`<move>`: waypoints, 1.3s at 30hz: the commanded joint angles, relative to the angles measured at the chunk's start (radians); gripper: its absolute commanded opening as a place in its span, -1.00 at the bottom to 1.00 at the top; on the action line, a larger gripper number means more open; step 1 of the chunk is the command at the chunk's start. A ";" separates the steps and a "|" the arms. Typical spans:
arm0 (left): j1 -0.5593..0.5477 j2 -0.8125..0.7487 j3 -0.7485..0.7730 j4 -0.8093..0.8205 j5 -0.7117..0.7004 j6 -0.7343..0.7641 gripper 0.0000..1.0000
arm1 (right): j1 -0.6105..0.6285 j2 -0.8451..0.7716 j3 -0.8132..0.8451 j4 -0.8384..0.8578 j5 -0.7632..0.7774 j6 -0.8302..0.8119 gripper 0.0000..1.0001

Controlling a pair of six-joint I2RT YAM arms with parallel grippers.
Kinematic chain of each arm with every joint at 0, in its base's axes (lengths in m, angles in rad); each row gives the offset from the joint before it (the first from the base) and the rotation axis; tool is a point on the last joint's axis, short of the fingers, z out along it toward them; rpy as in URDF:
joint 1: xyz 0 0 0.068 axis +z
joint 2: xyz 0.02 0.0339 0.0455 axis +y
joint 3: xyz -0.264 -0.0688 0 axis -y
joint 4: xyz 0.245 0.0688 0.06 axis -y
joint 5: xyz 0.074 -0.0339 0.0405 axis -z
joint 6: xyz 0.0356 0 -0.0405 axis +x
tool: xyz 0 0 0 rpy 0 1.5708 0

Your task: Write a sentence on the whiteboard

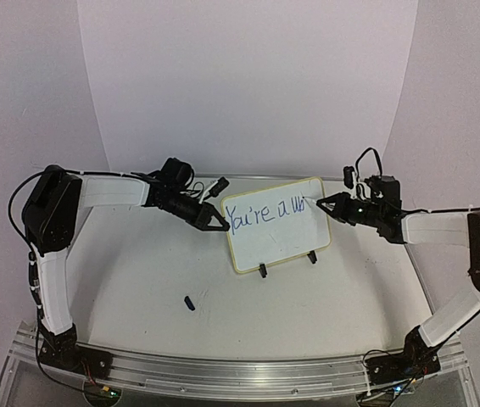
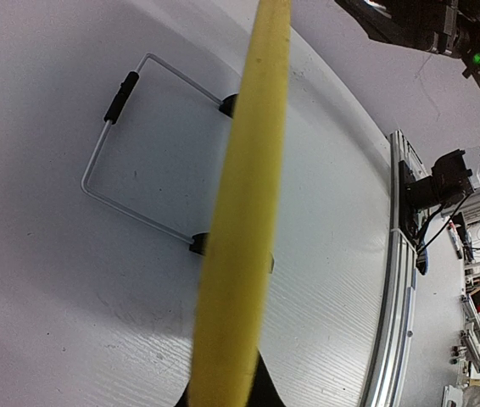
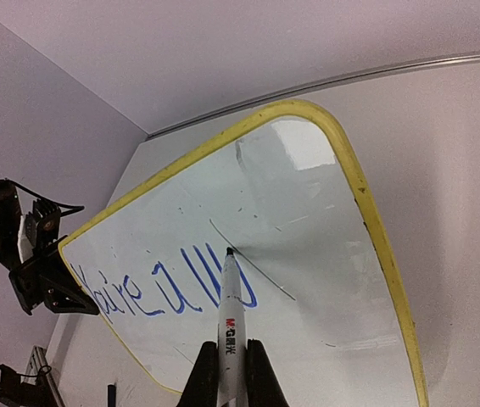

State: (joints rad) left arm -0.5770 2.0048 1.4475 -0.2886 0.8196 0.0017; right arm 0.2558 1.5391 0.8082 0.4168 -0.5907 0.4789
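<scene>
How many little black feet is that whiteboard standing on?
2. One clip foot sits under the whiteboard's bottom edge toward its left end, and the other toward its right end. None seems hidden.

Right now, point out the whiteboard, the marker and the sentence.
whiteboard [image 1: 282, 239]: top view, bare white face below the lettering.
marker [image 3: 232, 294]: right wrist view, white barrel above the logo.
sentence [image 1: 255, 214]: top view, middle of the blue lettering.
</scene>
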 commanded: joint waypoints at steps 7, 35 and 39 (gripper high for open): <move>-0.024 0.035 0.016 -0.051 -0.031 0.029 -1.00 | -0.004 -0.005 -0.048 0.009 0.019 -0.010 -1.00; -0.026 0.033 0.017 -0.052 -0.033 0.027 -1.00 | -0.004 -0.053 0.019 -0.019 0.009 -0.006 -1.00; -0.026 0.035 0.017 -0.053 -0.032 0.027 -1.00 | -0.004 -0.030 0.030 -0.017 0.025 -0.003 -1.00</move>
State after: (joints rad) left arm -0.5816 2.0048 1.4513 -0.2886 0.8169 0.0021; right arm 0.2558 1.4853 0.7967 0.3801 -0.5659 0.4793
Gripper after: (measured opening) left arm 0.035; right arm 0.068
